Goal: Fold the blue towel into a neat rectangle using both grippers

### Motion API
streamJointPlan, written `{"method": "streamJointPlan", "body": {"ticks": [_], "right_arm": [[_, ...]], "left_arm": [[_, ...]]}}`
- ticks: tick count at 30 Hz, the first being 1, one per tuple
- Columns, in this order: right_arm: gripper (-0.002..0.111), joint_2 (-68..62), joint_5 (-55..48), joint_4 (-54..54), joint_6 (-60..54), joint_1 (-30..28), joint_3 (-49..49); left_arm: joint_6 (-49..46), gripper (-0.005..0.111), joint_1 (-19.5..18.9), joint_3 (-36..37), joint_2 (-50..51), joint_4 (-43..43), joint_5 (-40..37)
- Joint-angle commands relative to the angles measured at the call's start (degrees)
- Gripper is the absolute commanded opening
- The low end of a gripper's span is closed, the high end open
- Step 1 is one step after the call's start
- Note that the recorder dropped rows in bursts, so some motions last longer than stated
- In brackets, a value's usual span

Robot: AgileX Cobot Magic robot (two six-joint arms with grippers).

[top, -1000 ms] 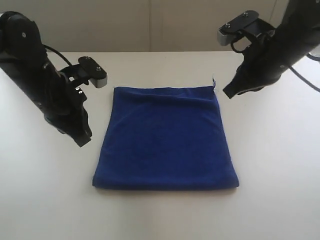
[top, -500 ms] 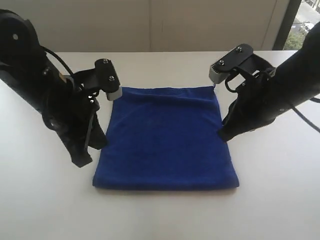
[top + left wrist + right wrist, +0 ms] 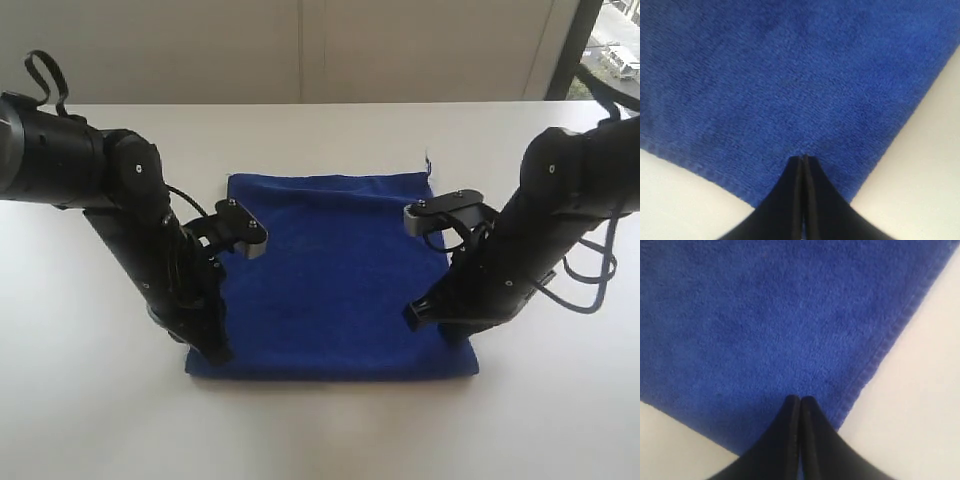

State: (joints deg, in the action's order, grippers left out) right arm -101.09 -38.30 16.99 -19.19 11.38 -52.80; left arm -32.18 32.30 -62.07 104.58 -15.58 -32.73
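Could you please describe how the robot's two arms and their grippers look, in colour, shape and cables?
The left arm and the right arm are thick, rounded and black. Each carries a black bracket with a grey end. Black cables loop beside both. The left gripper and right gripper have black fingers that taper to narrow tips. No lettering shows.

I see bare bench [image 3: 320, 430] all round the blue towel [image 3: 335, 270]: before its near edge, beyond its far edge and out past both sides. Only my own grippers stand in the way. The left gripper [image 3: 216, 350] sits closed over the towel's near-left corner, and the right gripper [image 3: 415, 317] sits closed over its near-right corner. The towel's middle lies open between them.
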Motion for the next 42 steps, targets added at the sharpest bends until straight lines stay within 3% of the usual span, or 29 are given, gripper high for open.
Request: {"method": "streamJointPlan", "body": {"ticks": [1, 7, 13, 21, 30, 39, 42], "right_arm": [[0.0, -1.76, -3.63, 0.06, 1.62, 0.13, 0.24], [0.0, -5.14, -5.13, -2.52, 4.6, 0.13, -0.28], [0.0, 0.24, -5.39, -2.52, 4.7, 0.13, -3.64], [0.0, 5.32, -0.08, -2.67, 4.7, 0.03, -9.98], [0.0, -7.02, 5.11, -2.67, 9.55, -0.06, -23.49], [0.0, -21.7, 9.46, -2.31, 17.77, -3.85, -41.07], [0.006, -25.72, 9.46, -2.31, 17.9, -3.95, -45.22]], "left_arm": [[0.49, 0.0, 0.39, 0.36, 1.31, -0.68, -5.01], [2.05, 0.0, 0.39, 0.36, 4.93, -0.12, -5.85], [2.05, 0.0, 0.39, -0.82, 0.6, 0.69, -5.26], [3.55, 0.0, 0.39, -2.71, -5.67, 0.56, 7.51], [4.21, 0.0, 0.39, -2.71, -0.64, -2.26, 11.94], [5.51, 0.0, 0.39, -2.71, 0.78, -1.77, 14.5], [5.51, 0.0, 0.39, -2.71, 0.78, -1.77, 16.39]]}}
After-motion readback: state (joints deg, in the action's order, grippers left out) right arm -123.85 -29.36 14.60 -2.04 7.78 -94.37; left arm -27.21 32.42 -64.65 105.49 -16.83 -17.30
